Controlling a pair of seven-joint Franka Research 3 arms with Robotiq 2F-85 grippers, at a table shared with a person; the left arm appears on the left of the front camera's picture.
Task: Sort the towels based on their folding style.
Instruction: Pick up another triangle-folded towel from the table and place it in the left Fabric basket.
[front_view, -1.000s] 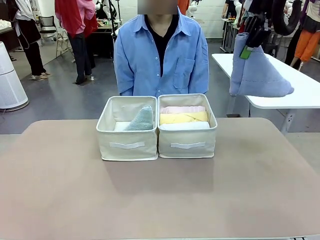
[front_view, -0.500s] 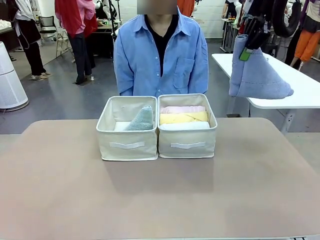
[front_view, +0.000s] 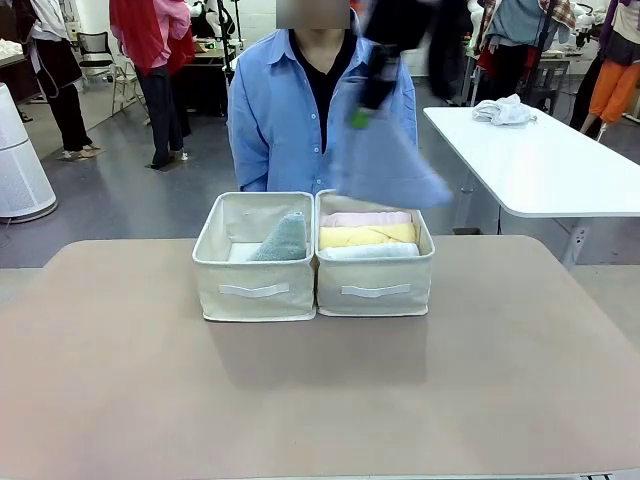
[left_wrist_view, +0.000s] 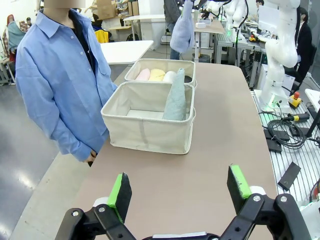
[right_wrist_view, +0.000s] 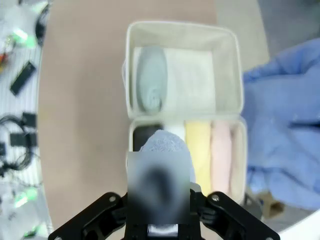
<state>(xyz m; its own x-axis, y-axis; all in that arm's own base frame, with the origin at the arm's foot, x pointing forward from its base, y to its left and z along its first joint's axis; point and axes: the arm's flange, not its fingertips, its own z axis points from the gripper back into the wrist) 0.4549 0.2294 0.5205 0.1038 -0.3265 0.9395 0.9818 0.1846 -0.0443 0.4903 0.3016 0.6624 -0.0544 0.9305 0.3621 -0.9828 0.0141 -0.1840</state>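
The right end effector (front_view: 360, 112) is clamped on the light blue pointed terry towel (front_view: 390, 165). The towel hangs in the air over the right beige fabric basket (front_view: 375, 290). That basket and the left beige fabric basket (front_view: 255, 290) stand side by side, touching, by the middle of the far edge of the brown bench (front_view: 320, 400). In the right one lie the pink towel roll (front_view: 365, 219), the yellow towel roll (front_view: 367, 236), the white towel roll (front_view: 370, 252) and the dark grey towel roll (right_wrist_view: 144, 134). In the left one leans the grey-green pointed towel (front_view: 283, 240). The left end effector (left_wrist_view: 179, 185) hangs above the bench with its fingers wide apart, holding nothing.
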